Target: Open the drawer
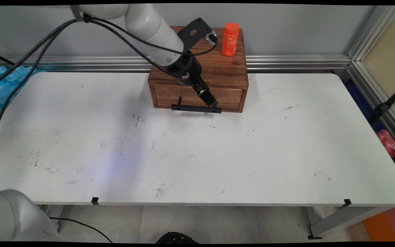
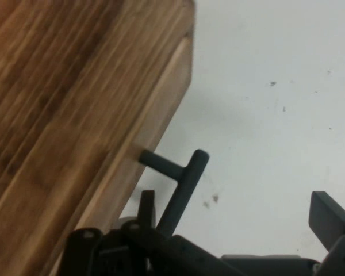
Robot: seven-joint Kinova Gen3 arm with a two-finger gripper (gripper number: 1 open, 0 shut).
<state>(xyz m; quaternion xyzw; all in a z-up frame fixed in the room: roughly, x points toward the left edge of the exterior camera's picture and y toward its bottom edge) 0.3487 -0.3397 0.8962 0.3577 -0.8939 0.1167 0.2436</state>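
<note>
Arm [image 1: 149,25]: glossy white, rounded tubular links, smooth shell. Wrist end goes to a black cylindrical section [image 1: 183,67] with a pale ring at its lower edge. Flat black bracket plate [image 1: 195,31] bolted on at the wrist, one round hole through it, small silver-grey camera module on its far end. Two or three thin black cables [image 1: 46,41] run loose along the arm from the left and loop round to the bracket. Gripper [image 1: 206,96]: all black, matte, two-finger linkage type. Hand view shows flat link bars with round pivot pins [image 2: 89,234] and a squared-off finger [image 2: 329,218].
</note>
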